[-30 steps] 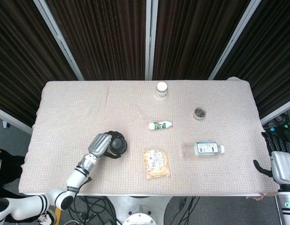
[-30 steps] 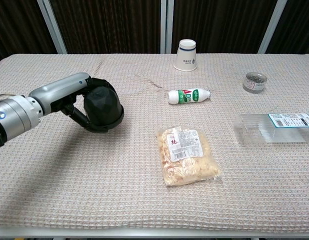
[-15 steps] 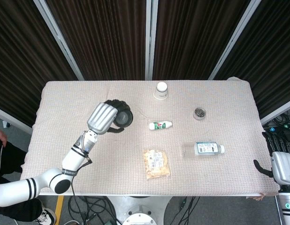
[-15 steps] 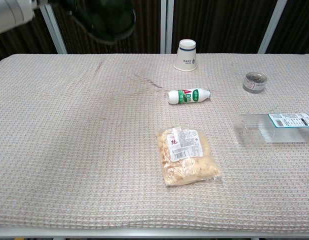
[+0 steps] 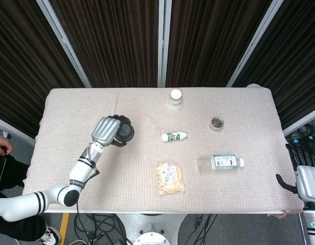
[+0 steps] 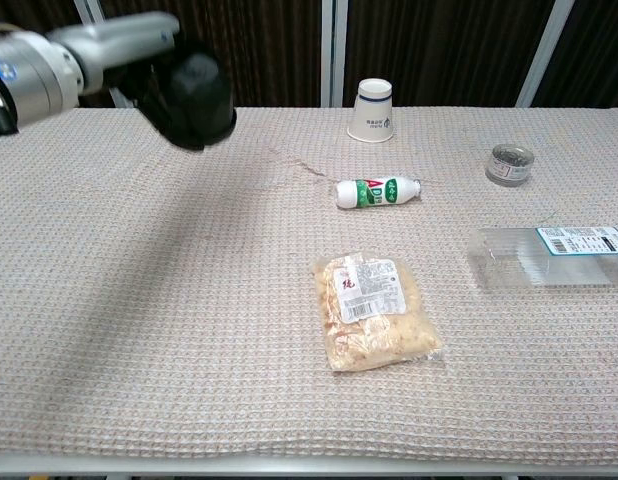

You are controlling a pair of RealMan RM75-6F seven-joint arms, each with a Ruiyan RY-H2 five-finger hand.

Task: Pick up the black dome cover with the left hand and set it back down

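left hand [image 5: 106, 130], silver shell: raised above the left part of the table, fingers curled round the black dome cover [image 6: 192, 93], which it grips. in the chest view the cover hangs clear of the cloth, its rim tilted toward the camera, in front of the dark curtain and the table's far left edge.

table [image 5: 71, 168]: covered in a pale waffle-weave cloth, with a slight crease line near the far middle.

snack packet [image 6: 375, 308]: clear bag of pale pieces with a white printed label, lying flat near the front middle of the table.

small bottle [image 6: 377, 191]: white with a green label, on its side, between the snack packet and the paper cup, apart from both.

paper cup [image 6: 372, 110]: white, upside down, at the far middle edge of the table.

round tin [image 6: 511, 163]: low, metallic, standing toward the far right.

clear bottle [image 6: 549, 254]: on its side at the right, white printed label at its right end, in front of the round tin and well apart from it.

right hand [image 5: 306, 182]: only part shows, at the lower right corner of the head view, off the table's right edge; how its fingers lie cannot be told.
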